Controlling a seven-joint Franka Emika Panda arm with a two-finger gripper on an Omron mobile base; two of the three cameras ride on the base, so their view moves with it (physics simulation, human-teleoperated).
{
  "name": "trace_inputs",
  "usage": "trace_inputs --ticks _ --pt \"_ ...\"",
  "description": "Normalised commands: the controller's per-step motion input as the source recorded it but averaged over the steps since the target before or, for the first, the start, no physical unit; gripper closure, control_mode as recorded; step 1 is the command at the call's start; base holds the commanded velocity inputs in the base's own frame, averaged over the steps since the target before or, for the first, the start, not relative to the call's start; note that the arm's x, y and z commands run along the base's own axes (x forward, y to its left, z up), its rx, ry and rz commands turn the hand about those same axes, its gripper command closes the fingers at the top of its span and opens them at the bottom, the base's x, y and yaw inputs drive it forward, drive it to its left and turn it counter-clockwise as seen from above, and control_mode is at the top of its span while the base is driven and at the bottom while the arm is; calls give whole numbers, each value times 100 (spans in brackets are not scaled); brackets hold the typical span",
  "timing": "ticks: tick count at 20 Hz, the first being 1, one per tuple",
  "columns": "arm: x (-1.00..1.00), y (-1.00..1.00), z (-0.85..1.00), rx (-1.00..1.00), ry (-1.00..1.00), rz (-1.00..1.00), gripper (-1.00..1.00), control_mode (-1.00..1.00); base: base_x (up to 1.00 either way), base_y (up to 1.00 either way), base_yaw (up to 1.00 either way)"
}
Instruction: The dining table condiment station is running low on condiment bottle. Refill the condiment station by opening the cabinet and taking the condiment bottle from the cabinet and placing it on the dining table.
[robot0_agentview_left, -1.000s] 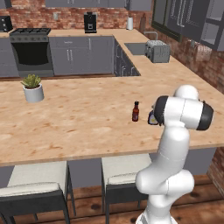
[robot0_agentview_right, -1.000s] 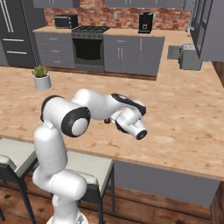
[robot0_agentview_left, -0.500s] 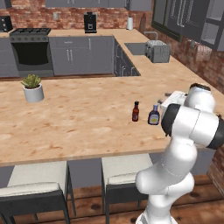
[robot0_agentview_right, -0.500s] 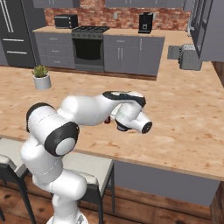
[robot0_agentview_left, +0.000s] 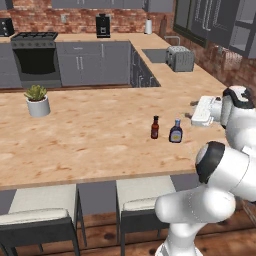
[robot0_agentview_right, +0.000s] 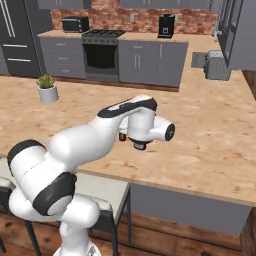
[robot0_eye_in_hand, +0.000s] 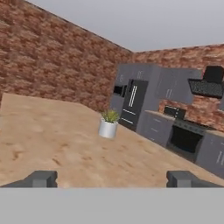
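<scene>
The condiment bottle (robot0_agentview_left: 175, 132) stands upright on the dining table (robot0_agentview_left: 90, 135), just right of a slimmer red-brown bottle (robot0_agentview_left: 155, 127). My gripper (robot0_agentview_left: 192, 112) hovers a little to the right of it and slightly higher, apart from it. In the hand view the gripper (robot0_eye_in_hand: 111, 178) is open, its dark fingertips (robot0_eye_in_hand: 41, 178) wide apart with nothing between them, facing along the tabletop (robot0_eye_in_hand: 52, 144). The dark grey cabinet (robot0_agentview_left: 195, 17) hangs on the wall at the upper right. In the right base view my arm hides most of both bottles.
A potted plant (robot0_agentview_left: 37, 100) sits at the table's left end and also shows in the hand view as the plant (robot0_eye_in_hand: 108, 124). Two grey-seated stools (robot0_agentview_left: 40, 212) stand along the near edge. A toaster (robot0_agentview_left: 180, 58) is on the back counter, and a stove (robot0_agentview_left: 35, 55) is beyond it.
My arm has swung to the right and the hand has drawn back from the condiment bottle, which was hidden behind the arm and now stands in plain view. The gripper stays open.
</scene>
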Motion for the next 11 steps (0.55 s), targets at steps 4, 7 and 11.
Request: trace_inputs --ticks 4,7,11 --pt "-41 56 59 -20 13 9 -100 -100 0 0 0" --pt "-55 59 46 -23 16 6 -100 -100 0 0 0" --pt "-78 59 28 -23 11 3 -100 -100 0 0 0"
